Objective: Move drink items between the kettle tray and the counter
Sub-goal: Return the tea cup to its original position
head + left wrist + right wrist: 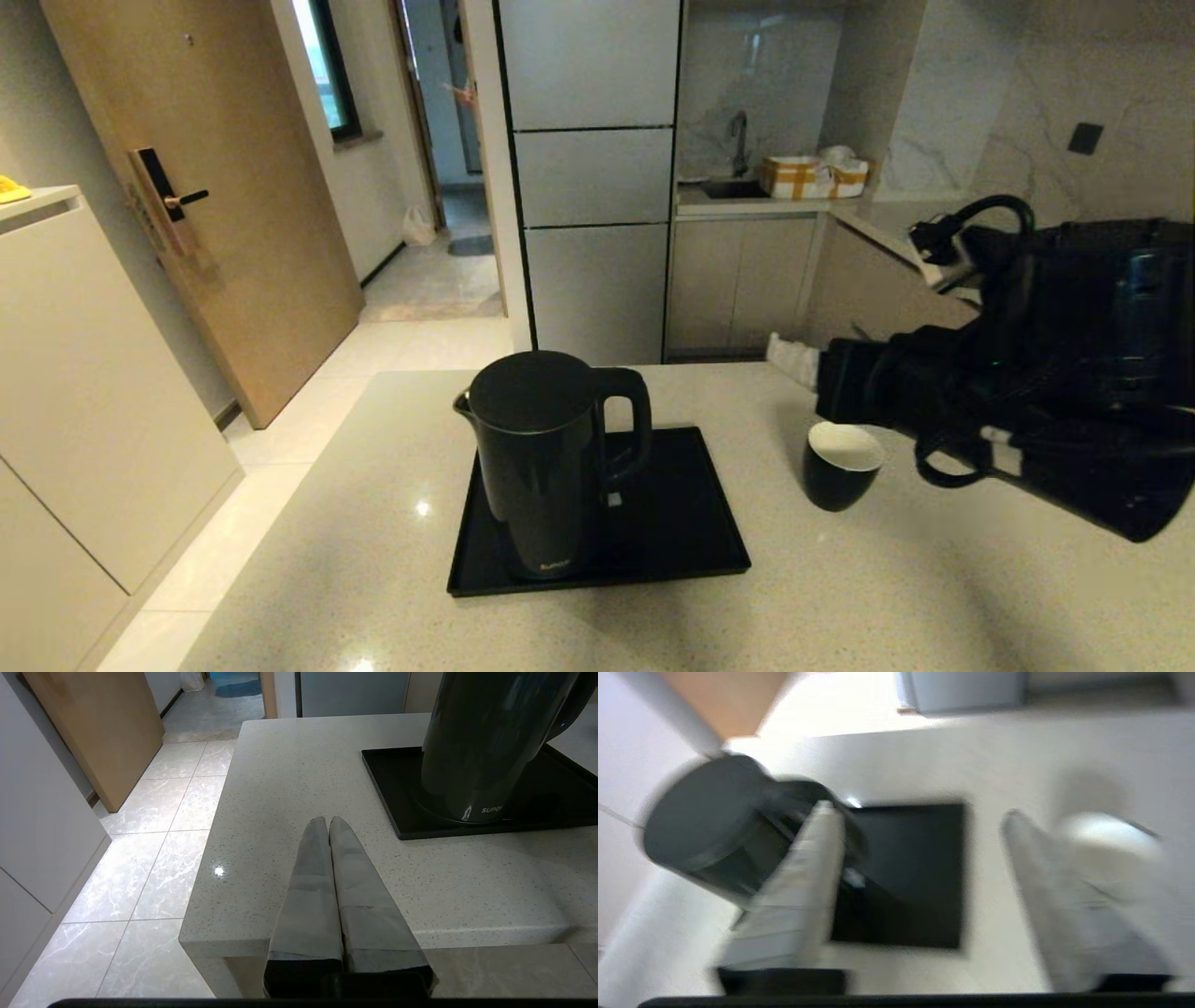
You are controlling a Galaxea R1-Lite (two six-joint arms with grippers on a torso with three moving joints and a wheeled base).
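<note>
The tall black kettle point(546, 457) stands on the left half of the black kettle tray point(691, 523), handle to the right. The small black cup point(840, 467), white inside, sits on the beige counter point(373, 523) just right of the tray. My right arm point(1027, 392) reaches in from the right, above the cup. In the right wrist view the right gripper point(920, 812) is open wide, with the tray point(915, 872) showing between its fingers, the kettle point(700, 816) to one side and the cup point(1106, 835) past the other finger. My left gripper point(328, 821) is shut and empty, low over the counter's near-left corner.
The counter's left edge point(210, 849) drops to a tiled floor. A wooden door point(215, 187) and white cabinets stand to the left. Tall grey cabinet fronts point(593, 177) and a sink counter with boxes point(812, 177) lie beyond the counter.
</note>
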